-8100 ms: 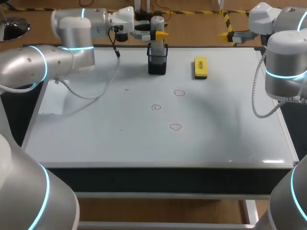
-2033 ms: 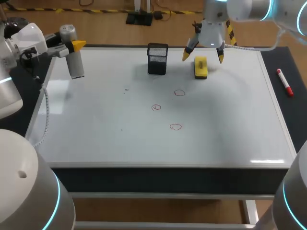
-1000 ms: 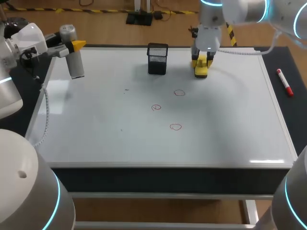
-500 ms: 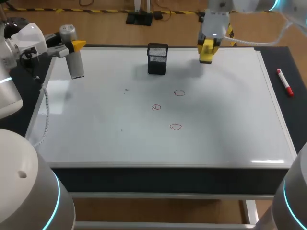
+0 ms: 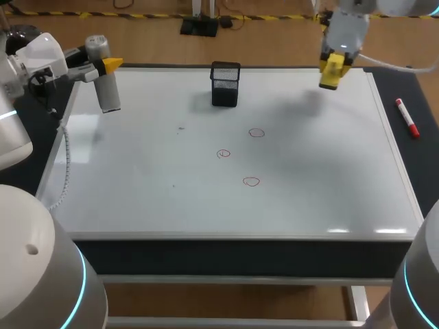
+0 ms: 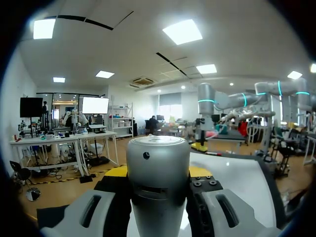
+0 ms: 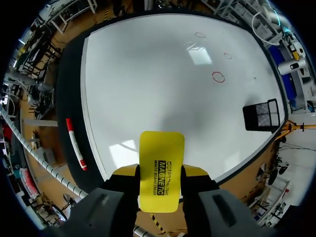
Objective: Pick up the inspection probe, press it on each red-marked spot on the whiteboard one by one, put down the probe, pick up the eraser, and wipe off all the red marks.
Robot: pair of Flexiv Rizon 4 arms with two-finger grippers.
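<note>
My right fingers (image 7: 124,171) are clamping the yellow block eraser (image 7: 161,168), nearest red ring (image 7: 218,76) lying ahead; left fingers (image 6: 94,210) are gripping the grey cylindrical probe (image 6: 158,177).

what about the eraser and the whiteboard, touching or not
Apart. In the head view the yellow eraser hangs in the right gripper, its shadow falling separately on the whiteboard below.
</note>
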